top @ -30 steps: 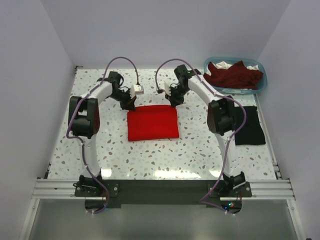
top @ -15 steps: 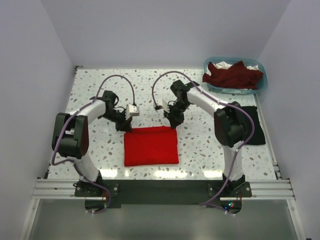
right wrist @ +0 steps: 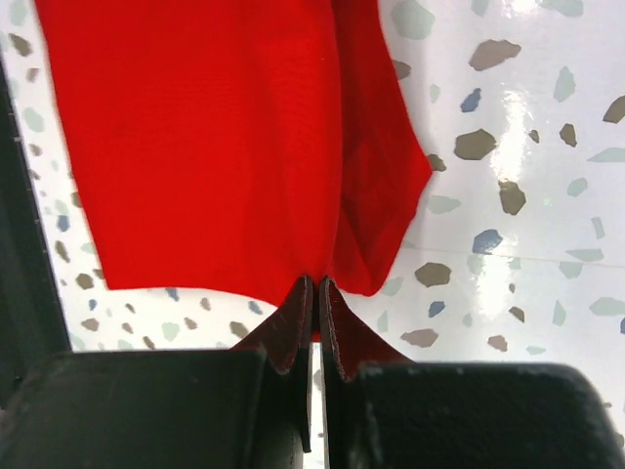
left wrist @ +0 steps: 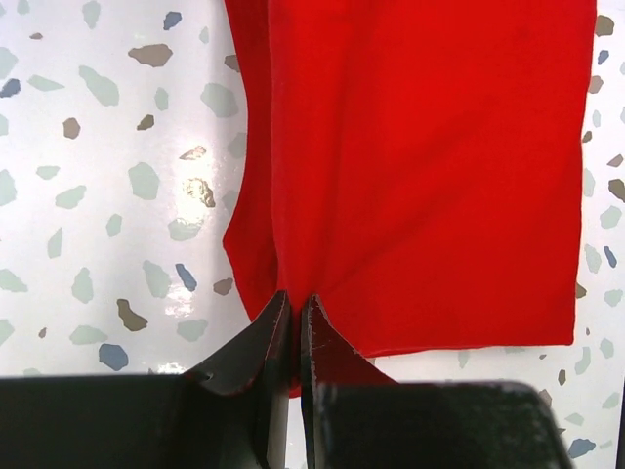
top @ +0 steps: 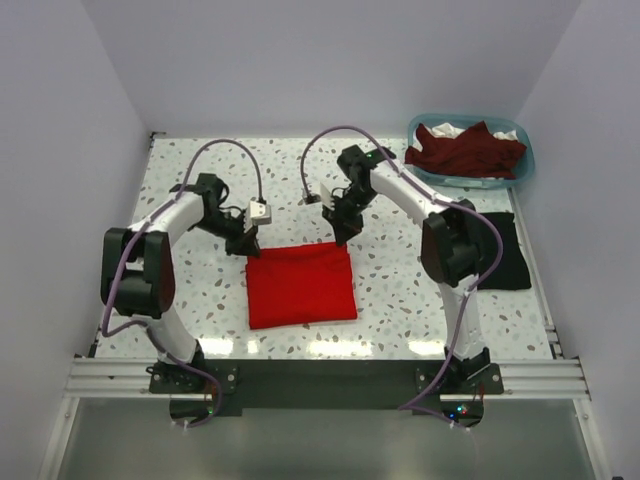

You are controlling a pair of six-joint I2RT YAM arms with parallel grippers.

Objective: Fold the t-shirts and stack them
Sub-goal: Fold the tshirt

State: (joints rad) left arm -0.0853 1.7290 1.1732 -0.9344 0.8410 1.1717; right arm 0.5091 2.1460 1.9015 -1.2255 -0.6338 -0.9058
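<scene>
The folded red t-shirt (top: 300, 286) is mid-desk (top: 400, 290) with its far edge lifted — my left jaws and right jaws are each clamped on a far corner. It looks light, soft and limp, so I'd grip every layer at the corners.

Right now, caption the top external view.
Left tool and right tool pinch far corners of the folded red t-shirt; black t-shirt at right, maroon t-shirt in blue basket.

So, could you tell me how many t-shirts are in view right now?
At least 4: a red t-shirt folded mid-table, a black t-shirt at the right edge, a maroon and a white t-shirt heaped in the blue basket; more may lie beneath them.
</scene>
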